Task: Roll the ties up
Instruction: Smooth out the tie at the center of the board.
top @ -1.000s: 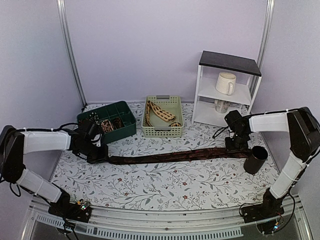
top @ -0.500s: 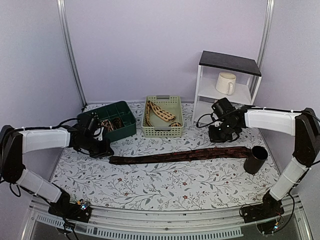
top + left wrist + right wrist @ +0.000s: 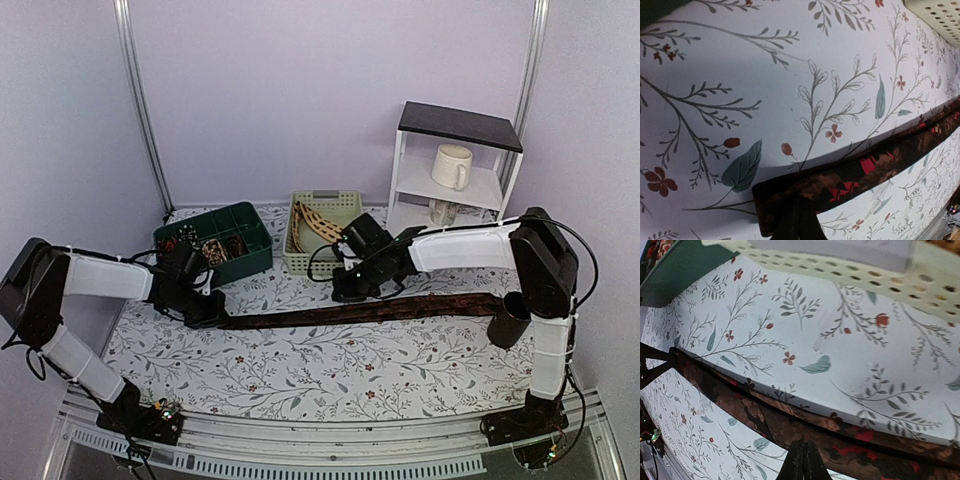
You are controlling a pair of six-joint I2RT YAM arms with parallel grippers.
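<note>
A long dark brown-black tie [image 3: 400, 308] with red flecks lies flat across the floral table, narrow end at the left, wide end by the black cup. My left gripper [image 3: 207, 314] is shut, its tips resting on the narrow end; in the left wrist view the closed fingertips [image 3: 798, 220] sit over the tie [image 3: 875, 165]. My right gripper [image 3: 346, 293] is nearly shut, at the tie's far edge near its middle; in the right wrist view it [image 3: 803, 460] is just over the tie [image 3: 765, 415]. A beige tie [image 3: 318, 222] lies in the cream basket. Small coiled ties [image 3: 215, 250] sit in the green bin.
The green bin [image 3: 250, 262] and the cream basket [image 3: 325, 265] stand behind the tie, close to both grippers. A black cup [image 3: 512, 320] stands at the tie's right end. A white shelf [image 3: 400, 175] with a mug [image 3: 451, 166] is at the back right.
My right gripper has swept left from the tie's wide end by the cup to its middle. My left gripper drew back a little, then returned onto the narrow end.
</note>
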